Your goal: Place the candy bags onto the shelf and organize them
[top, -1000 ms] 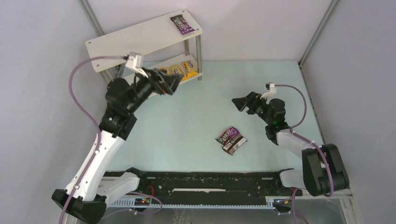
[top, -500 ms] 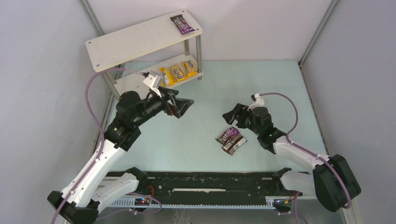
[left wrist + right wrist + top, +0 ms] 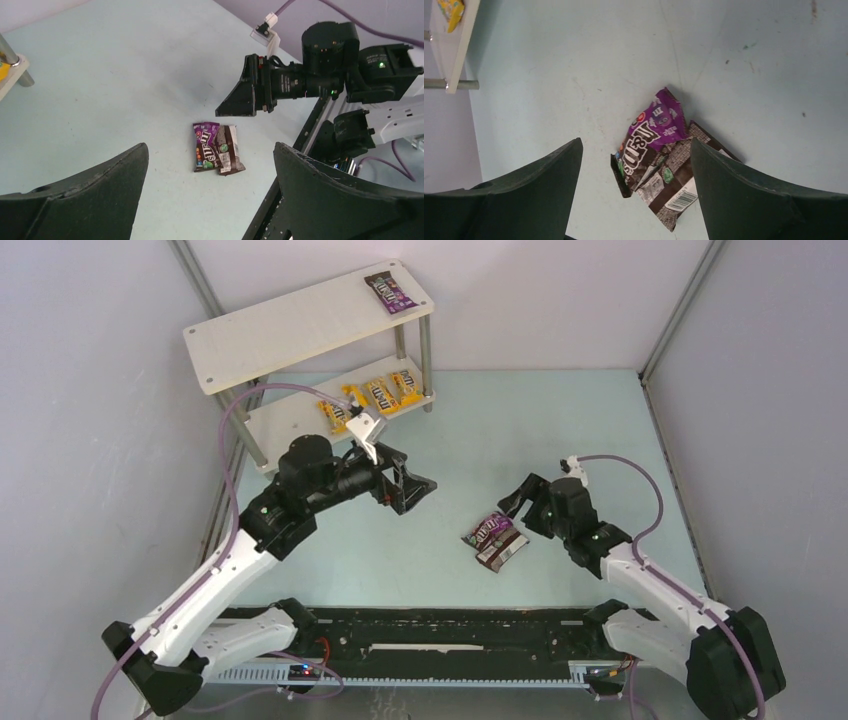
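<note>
The shelf (image 3: 300,325) stands at the back left. One purple candy bag (image 3: 390,292) lies on its upper board. Several yellow bags (image 3: 370,397) lie in a row on the lower board (image 3: 280,422). A purple bag (image 3: 490,528) overlaps a dark brown bag (image 3: 505,552) on the table; both show in the left wrist view (image 3: 205,147) (image 3: 229,156) and the right wrist view (image 3: 651,135) (image 3: 679,175). My left gripper (image 3: 420,490) is open and empty, left of that pair. My right gripper (image 3: 515,502) is open and empty, just above and right of the pair.
A black rail (image 3: 450,625) runs along the near table edge. Grey walls close in the left, back and right. The shelf's lower board corner (image 3: 459,45) and a silver leg (image 3: 12,60) show in the wrist views. The right gripper shows in the left wrist view (image 3: 240,100).
My left arm has drawn back from the shelf's lower board toward the table's middle; a fourth yellow bag now shows there. My right gripper has moved down toward the purple and brown bags.
</note>
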